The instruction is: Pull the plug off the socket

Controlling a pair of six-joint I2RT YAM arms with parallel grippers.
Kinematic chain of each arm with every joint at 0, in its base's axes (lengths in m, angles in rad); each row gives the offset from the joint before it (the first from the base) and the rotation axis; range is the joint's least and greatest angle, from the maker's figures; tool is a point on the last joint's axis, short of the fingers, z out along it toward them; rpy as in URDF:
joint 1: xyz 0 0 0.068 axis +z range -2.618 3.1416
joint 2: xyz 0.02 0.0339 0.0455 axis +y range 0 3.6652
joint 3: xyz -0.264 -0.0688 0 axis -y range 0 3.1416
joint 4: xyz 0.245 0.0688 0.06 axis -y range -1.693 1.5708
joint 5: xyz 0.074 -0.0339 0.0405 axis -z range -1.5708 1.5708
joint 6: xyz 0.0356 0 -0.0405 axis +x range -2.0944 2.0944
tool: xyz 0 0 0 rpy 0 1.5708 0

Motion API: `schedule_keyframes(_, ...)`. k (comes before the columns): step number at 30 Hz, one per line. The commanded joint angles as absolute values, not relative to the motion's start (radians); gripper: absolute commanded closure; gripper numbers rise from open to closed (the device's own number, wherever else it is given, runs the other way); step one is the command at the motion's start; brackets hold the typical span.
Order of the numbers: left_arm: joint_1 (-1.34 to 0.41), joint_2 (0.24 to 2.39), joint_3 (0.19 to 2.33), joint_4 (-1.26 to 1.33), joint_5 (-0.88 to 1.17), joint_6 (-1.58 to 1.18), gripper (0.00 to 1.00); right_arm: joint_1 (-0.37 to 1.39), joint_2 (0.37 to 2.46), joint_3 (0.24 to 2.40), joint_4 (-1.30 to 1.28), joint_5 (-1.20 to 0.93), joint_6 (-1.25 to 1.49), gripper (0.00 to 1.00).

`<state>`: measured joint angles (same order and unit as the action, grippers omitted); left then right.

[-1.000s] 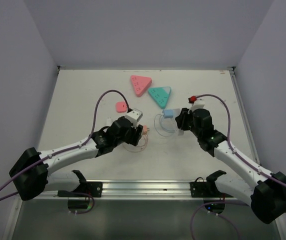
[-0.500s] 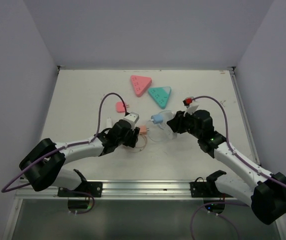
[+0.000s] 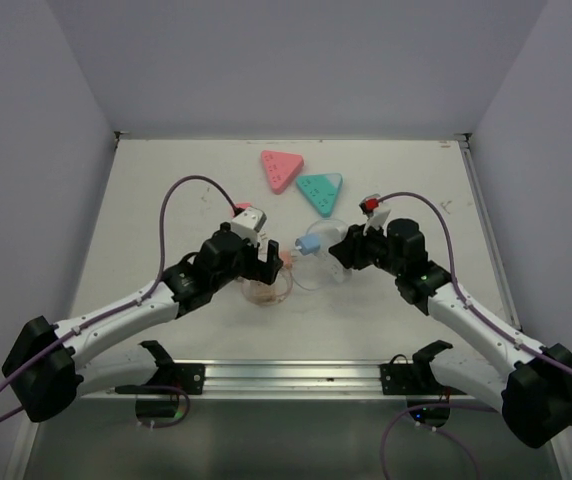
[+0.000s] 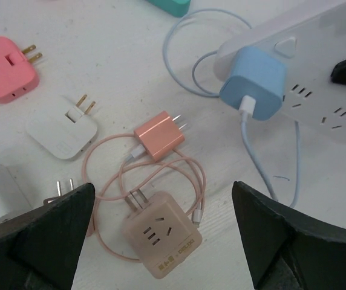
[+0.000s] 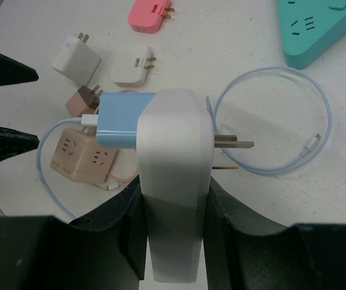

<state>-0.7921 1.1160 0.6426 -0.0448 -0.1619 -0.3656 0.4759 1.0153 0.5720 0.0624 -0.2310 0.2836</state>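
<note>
A white socket strip is clamped between my right gripper's fingers and held above the table. A light blue plug with a blue cable sits in the strip's left face; the strip's own metal prongs stick out to the right. In the top view the blue plug points left from the right gripper. My left gripper is open and empty, just left of the plug. In the left wrist view the plug and strip are at the upper right, beyond the wide-open left gripper.
Under the left gripper lie a pink cube socket, a rose charger with a coiled pink cable, a white adapter and a pink adapter. Pink and teal triangular strips lie farther back.
My right gripper has carried the strip and blue plug leftward toward the left gripper. The left arm has shifted and its gripper now sits beside the plug.
</note>
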Motion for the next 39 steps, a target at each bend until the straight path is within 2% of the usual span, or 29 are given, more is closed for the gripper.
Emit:
schedule_keyframes(1,-0.790,1.074,0.728,-0.093,-0.143,-0.338,0.01,0.477,1.015,0.641,0.110,-0.310,0.252,1.00)
schedule_keyframes(7,-0.795,1.150,0.880,-0.127,-0.032,-0.272,0.01,0.489,1.019,0.660,0.098,-0.337,0.242,1.00)
schedule_keyframes(12,-0.860,1.279,1.008,-0.170,-0.051,-0.203,0.04,0.515,1.022,0.680,0.066,-0.330,0.219,1.00)
schedule_keyframes(19,-0.919,1.417,1.101,-0.251,-0.143,-0.147,0.15,0.534,1.017,0.701,0.045,-0.327,0.206,1.00)
schedule_keyframes(27,-0.939,1.471,1.114,-0.296,-0.164,-0.106,0.26,0.543,1.020,0.707,0.038,-0.334,0.199,1.00)
schedule_keyframes(31,-0.939,1.485,1.118,-0.293,-0.170,-0.104,0.44,0.551,1.025,0.713,0.032,-0.336,0.190,1.00)
schedule_keyframes(32,-0.940,1.485,1.118,-0.287,-0.167,-0.101,0.55,0.551,1.026,0.710,0.034,-0.325,0.187,1.00)
schedule_keyframes(35,-0.940,1.480,1.118,-0.285,-0.161,-0.101,0.77,0.551,1.029,0.698,0.035,-0.284,0.179,1.00)
schedule_keyframes(36,-0.942,1.477,1.117,-0.290,-0.166,-0.101,0.89,0.551,1.035,0.693,0.035,-0.264,0.178,1.00)
schedule_keyframes(38,-0.943,1.463,1.108,-0.293,-0.172,-0.104,1.00,0.551,1.040,0.684,0.032,-0.229,0.176,1.00)
schedule_keyframes(39,-0.942,1.456,1.101,-0.293,-0.176,-0.104,1.00,0.551,1.046,0.684,0.025,-0.174,0.176,1.00)
